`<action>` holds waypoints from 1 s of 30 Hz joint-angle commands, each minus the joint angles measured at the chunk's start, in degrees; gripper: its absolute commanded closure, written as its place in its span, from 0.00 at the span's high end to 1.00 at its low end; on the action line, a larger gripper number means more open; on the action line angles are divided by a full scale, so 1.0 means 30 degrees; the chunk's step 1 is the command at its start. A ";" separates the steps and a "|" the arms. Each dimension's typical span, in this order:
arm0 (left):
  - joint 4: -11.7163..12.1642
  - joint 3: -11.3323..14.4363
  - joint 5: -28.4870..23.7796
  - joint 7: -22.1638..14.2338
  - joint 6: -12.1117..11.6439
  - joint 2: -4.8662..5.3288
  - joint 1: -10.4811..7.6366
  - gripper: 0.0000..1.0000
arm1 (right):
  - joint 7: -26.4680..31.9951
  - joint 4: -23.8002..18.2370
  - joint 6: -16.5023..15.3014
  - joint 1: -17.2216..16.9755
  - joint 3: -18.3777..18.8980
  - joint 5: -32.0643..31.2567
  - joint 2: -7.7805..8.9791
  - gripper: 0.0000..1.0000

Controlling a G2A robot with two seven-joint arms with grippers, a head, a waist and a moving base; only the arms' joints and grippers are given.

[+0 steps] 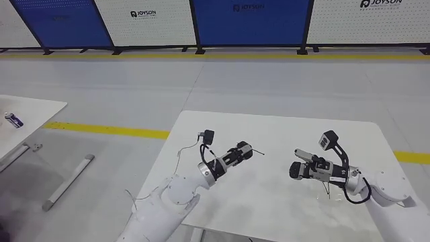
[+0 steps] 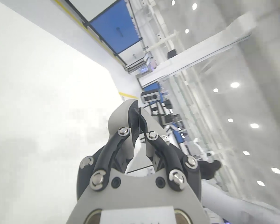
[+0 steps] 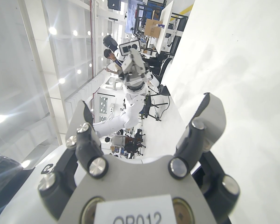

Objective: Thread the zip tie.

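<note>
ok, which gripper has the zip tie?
The left gripper: its jaws are shut on the thin black zip tie. The right gripper has its jaws open, holding nothing.

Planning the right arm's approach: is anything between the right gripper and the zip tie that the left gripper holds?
Nothing visible does. The zip tie juts from the shut left gripper toward the open right gripper, with open air over the white table between them.

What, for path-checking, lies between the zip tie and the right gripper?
Nothing; the top view shows bare white table between the thin black zip tie and the right gripper.
</note>
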 commanded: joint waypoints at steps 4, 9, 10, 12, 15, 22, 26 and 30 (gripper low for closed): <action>0.0475 0.0340 0.0749 0.0097 -0.0035 -0.0041 -0.0142 0.00 | 0.0000 0.0000 0.0000 0.0000 0.0000 0.0000 0.0000 1.00; 0.0475 0.0340 0.0749 0.0097 -0.0035 -0.0041 -0.0142 0.00 | 0.0000 0.0000 0.0000 0.0000 0.0000 0.0000 0.0000 1.00; 0.0475 0.0340 0.0749 0.0097 -0.0035 -0.0041 -0.0142 0.00 | 0.0000 0.0000 0.0000 0.0000 0.0000 0.0000 0.0000 1.00; 0.0475 0.0340 0.0749 0.0097 -0.0035 -0.0041 -0.0142 0.00 | 0.0000 0.0000 0.0000 0.0000 0.0000 0.0000 0.0000 1.00; 0.0492 0.0334 0.0831 0.0185 -0.0010 -0.0042 -0.0144 0.00 | 0.0000 0.0000 0.0000 0.0000 0.0000 0.0000 0.0000 1.00; 0.0830 0.0911 0.3073 0.0220 0.0877 -0.0013 -0.0033 0.00 | 0.0000 0.0000 0.0000 0.0000 0.0000 0.0000 0.0000 1.00; 0.0830 0.0911 0.3073 0.0220 0.0877 -0.0013 -0.0033 0.00 | 0.0000 0.0000 0.0000 0.0000 0.0000 0.0000 0.0000 1.00; 0.0830 0.0911 0.3073 0.0220 0.0877 -0.0013 -0.0033 0.00 | 0.0000 0.0000 0.0000 0.0000 0.0000 0.0000 0.0000 1.00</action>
